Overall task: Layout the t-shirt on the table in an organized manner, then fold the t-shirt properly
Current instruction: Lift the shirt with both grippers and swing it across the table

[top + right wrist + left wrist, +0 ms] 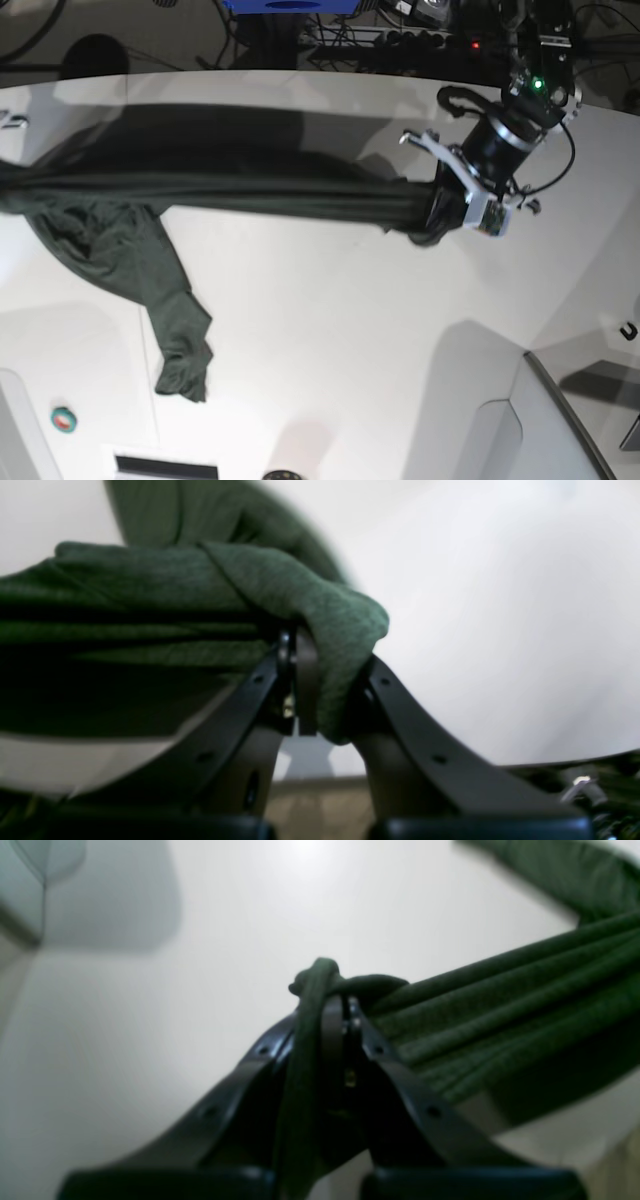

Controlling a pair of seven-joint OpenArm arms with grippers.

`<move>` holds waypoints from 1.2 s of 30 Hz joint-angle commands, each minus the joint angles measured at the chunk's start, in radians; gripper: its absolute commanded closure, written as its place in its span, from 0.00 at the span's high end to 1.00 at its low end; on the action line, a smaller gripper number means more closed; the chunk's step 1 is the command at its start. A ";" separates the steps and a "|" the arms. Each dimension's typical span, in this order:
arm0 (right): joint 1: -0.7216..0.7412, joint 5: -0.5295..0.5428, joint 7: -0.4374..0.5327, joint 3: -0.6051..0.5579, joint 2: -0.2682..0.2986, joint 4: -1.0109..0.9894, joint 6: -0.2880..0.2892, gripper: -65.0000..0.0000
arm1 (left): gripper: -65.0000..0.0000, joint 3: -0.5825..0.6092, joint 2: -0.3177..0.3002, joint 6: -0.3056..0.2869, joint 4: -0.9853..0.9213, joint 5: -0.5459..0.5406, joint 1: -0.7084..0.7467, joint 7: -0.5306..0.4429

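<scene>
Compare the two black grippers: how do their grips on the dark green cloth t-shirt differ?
The left gripper pinches a gathered bunch of the dark green cloth t-shirt, a tail of it hanging down over its fingers; at the right gripper a thick fold drapes over one finger. Both are shut on the cloth, stretched taut above the white table.

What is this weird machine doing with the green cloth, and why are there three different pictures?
It is a robot with two arms. Each arm ends in a gripper, a pinching claw, with a small camera beside it. Two pictures come from those claw cameras; the third looks down from above.

The cloth is a dark green t-shirt. The left gripper is pinched shut on one end, and the right gripper on the other end. The right gripper is outside the top picture. The shirt is stretched between them like a rope above the white table. One loose part droops down and rests on the table.
</scene>
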 commanded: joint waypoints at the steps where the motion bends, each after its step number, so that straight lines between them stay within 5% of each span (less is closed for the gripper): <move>1: 0.023 -0.013 0.028 0.029 0.042 0.020 -0.026 0.01 | 0.00 -0.009 0.001 0.032 0.020 0.011 -0.030 -0.019; 8: 0.180 -0.013 0.031 0.055 0.152 0.019 -0.026 0.01 | 0.00 -0.007 0.072 0.032 0.020 0.011 -0.219 -0.019; 21: 0.513 -0.016 0.025 0.010 0.375 0.019 -0.026 0.01 | 0.00 -0.001 0.044 0.033 0.032 0.083 -0.527 -0.008; 36: 0.525 -0.012 0.077 0.239 0.418 0.019 -0.026 0.01 | 0.00 0.175 0.035 0.033 0.046 0.122 -0.581 -0.017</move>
